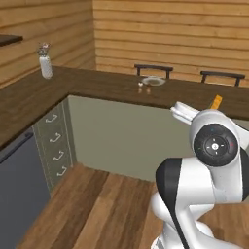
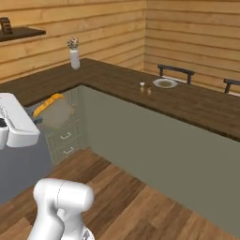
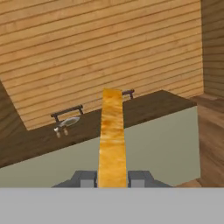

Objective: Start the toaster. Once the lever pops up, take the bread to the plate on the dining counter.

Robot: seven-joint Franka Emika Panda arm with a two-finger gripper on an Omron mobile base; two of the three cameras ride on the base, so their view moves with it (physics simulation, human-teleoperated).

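Hand view shows the pincer (image 3: 112, 178) clenched on the golden-tan bread slice (image 3: 112, 135), held edge-on in mid-air, well apart from the round whitish plate (image 3: 70, 122) on the dark brown wood-grain surface (image 3: 144, 109)

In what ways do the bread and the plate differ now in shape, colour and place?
The bread is a flat golden-orange slice seen on edge; the plate is round, shallow and whitish. The bread is held in the gripper, off the counter; the plate rests on the dark wooden dining counter, beside two small shakers.
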